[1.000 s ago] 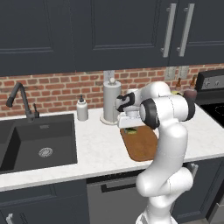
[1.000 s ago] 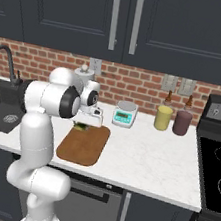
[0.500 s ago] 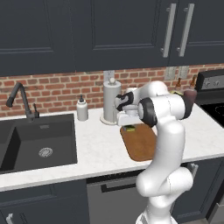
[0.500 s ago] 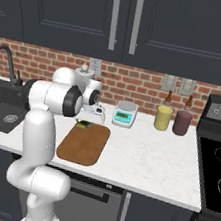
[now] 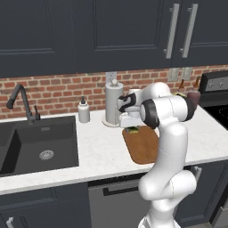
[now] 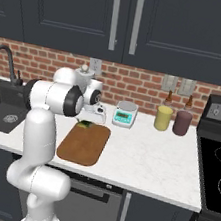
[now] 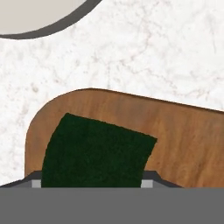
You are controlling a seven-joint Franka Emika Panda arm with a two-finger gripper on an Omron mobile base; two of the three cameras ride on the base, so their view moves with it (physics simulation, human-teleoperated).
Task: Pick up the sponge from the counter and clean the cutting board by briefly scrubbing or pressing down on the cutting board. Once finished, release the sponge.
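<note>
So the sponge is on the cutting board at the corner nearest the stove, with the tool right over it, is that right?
Not quite. The sponge is on the cutting board with the tool over it, but at the back corner on the sink side, the far end from the stove, as the right base view shows.

Even, bright, shadowless rendered light; base views soft and slightly blurred, hand view sharp, no glare.

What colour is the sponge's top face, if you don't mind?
Dark green on the sponge, clearest in the hand view.
</note>
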